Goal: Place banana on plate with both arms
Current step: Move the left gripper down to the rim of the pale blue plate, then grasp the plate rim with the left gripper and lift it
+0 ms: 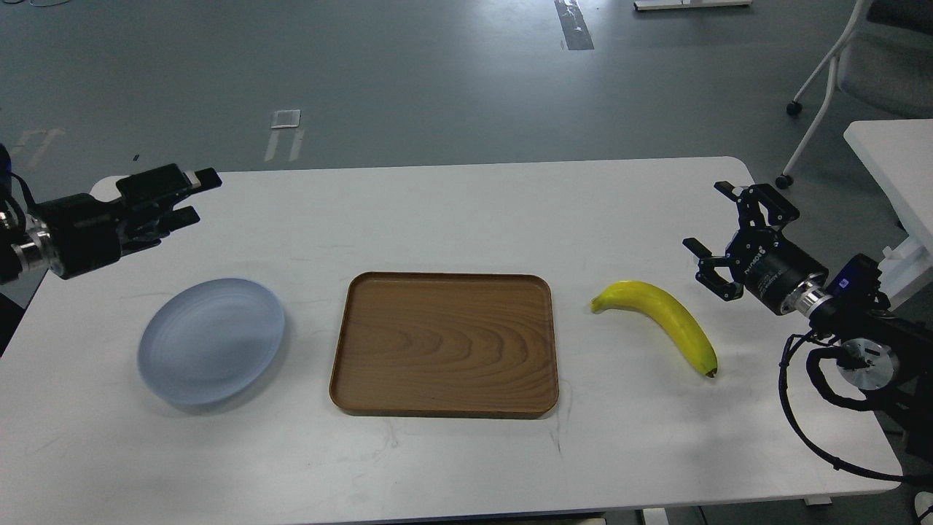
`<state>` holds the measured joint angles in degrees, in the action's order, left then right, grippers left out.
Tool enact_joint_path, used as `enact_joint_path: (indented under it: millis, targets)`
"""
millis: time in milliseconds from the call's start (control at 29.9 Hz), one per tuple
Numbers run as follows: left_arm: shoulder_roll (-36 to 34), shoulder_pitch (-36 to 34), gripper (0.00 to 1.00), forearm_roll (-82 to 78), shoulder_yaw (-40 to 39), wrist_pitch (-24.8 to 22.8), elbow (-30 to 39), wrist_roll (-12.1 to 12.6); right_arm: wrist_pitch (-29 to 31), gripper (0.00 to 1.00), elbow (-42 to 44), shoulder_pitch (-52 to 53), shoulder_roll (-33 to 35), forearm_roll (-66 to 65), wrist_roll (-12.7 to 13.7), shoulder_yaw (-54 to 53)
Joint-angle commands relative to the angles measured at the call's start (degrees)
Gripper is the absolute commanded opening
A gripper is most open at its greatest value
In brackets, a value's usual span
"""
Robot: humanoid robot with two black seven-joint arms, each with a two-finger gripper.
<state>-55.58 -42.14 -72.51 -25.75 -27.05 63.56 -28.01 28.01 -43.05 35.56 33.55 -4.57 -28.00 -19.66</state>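
The yellow banana (667, 319) lies flat on the white table (466, 211) at the right, greenish stem end toward the tray, dark tip toward the front right. The pale blue-grey plate (211, 340) sits empty at the left. My right gripper (718, 230) is open and empty, hovering just right of and behind the banana, apart from it. My left gripper (195, 197) is open and empty, hovering above the table behind the plate, toward the far left edge.
A brown wood-grain tray (444, 344) lies empty in the middle between plate and banana. A second white table (893, 175) and a wheeled chair (867, 65) stand off the right side. Grey floor lies beyond the table's far edge.
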Motion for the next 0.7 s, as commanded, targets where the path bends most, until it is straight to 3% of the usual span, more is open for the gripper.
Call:
enact_joint_path:
  millis: [0, 100, 334, 669]
  targets:
    - [-0.58, 0.66, 1.00, -16.86, 0.61, 5.24, 0.86, 0.01, -0.01, 1.00, -0.19, 0.13, -0.06, 0.00, 0.00, -0.03]
    - [-0.49, 1.18, 1.00, -20.83, 1.04, 7.80, -2.20, 0.01, -0.01, 1.00, -0.28, 0.13, 0.02, 0.00, 0.00, 0.06]
    - [0.65, 2.24, 0.99, -20.22, 10.08, 12.80, -14.41, 0.01, -0.01, 1.00, -0.45, -0.22, 0.02, 0.00, 0.00, -0.03]
    - [4.17, 5.22, 0.94, -15.47, 13.18, 13.60, -19.35, 0.01, -0.01, 1.00, -0.54, -0.14, -0.24, 0.00, 0.00, -0.03]
